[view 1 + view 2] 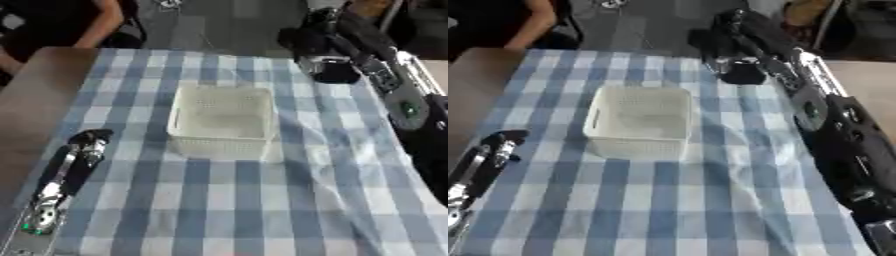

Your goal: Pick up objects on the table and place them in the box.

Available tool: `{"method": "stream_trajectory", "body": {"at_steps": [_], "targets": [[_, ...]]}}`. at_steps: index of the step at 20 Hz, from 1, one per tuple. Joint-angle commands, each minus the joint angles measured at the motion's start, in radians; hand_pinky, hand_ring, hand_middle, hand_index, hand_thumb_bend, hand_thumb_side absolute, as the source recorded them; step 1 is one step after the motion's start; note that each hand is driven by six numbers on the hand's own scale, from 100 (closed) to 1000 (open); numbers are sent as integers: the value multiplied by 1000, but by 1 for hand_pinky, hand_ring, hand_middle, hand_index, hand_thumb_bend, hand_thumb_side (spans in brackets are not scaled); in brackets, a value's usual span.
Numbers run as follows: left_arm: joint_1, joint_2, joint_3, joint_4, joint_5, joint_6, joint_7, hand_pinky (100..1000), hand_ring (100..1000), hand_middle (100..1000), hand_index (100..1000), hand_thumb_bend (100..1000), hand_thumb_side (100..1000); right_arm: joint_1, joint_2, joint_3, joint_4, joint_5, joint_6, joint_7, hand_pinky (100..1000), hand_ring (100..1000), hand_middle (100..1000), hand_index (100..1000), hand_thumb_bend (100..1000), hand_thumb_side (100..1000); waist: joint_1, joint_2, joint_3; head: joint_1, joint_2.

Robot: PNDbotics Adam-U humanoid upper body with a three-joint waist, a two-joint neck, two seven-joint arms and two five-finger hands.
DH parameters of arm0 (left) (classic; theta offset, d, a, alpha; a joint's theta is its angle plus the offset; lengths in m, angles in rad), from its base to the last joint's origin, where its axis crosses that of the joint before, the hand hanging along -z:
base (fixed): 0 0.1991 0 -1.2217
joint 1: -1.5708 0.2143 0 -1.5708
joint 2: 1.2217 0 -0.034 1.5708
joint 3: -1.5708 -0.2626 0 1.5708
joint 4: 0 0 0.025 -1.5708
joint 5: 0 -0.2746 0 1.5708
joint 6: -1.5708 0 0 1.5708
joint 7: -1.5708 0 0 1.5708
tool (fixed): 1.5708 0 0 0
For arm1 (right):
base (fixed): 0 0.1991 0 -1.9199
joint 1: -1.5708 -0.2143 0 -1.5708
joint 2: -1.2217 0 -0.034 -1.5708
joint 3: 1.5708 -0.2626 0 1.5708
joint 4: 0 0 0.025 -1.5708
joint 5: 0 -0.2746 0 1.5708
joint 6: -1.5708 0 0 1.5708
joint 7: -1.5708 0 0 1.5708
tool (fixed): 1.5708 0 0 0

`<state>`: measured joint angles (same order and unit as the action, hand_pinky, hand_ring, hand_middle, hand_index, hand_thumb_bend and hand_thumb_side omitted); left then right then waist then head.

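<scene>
A white mesh box point(220, 121) stands in the middle of the blue-and-white checked cloth point(227, 210); I make out nothing inside it. My right arm point(404, 102) runs along the table's right side, and its hand point(331, 69) is at the far right corner of the cloth, beyond the box. A dark rounded shape with a silver part sits at that hand, and I cannot tell whether it is a separate thing. My left hand point(89, 141) is held just above the cloth left of the box, fingers relaxed and holding nothing.
Bare brown tabletop point(35, 100) shows left of the cloth. The cloth wrinkles right of the box point(350, 150). Dark floor and chair parts lie beyond the far edge.
</scene>
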<state>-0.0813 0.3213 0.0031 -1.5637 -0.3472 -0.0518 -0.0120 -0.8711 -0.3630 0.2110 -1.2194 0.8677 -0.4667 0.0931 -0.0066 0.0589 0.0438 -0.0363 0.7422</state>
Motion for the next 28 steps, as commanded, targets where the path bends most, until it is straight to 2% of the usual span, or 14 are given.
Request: {"method": "stream_trajectory", "body": {"at_steps": [1,12,17,18,25,26,27,28], "targets": [[-10,5,-2,-8,-2,-2,-6,636,778,790,820,246,1000,-39,13,1,-5,12,-11,2,658,539,532,537,100,625,4,-9,3,-16,-9],[-24,-11,-17,-6,2,-8,-22,637,778,790,819,241,1000,-78,95,7,41,50,-31,-13,650,529,525,542,100,641,16,3,28,-50,-23],[-31,-20,-21,-6,4,-10,-27,637,778,791,819,241,1000,-74,151,-1,81,81,-36,-30,644,521,519,541,100,615,22,10,36,-59,-33],[-33,-21,-22,-6,5,-10,-29,637,778,791,819,241,1000,-72,160,-3,89,87,-37,-33,644,520,519,541,100,638,24,11,37,-61,-34],[-40,-31,-26,-7,7,-12,-34,638,778,792,818,239,1000,-55,204,-10,148,130,-49,-57,640,516,516,547,100,631,34,18,48,-74,-43],[-41,-32,-26,-7,7,-12,-34,638,778,792,818,239,1000,-52,209,-11,156,136,-52,-61,640,516,515,548,100,560,34,18,49,-75,-44],[-41,-33,-27,-7,7,-13,-35,638,778,793,818,238,1000,-50,213,-11,163,141,-55,-64,642,521,521,558,100,632,35,19,49,-75,-44],[-41,-33,-28,-7,7,-13,-36,639,779,793,818,237,1000,-49,216,-11,168,146,-58,-69,645,528,528,567,100,635,35,19,49,-75,-44]]}}
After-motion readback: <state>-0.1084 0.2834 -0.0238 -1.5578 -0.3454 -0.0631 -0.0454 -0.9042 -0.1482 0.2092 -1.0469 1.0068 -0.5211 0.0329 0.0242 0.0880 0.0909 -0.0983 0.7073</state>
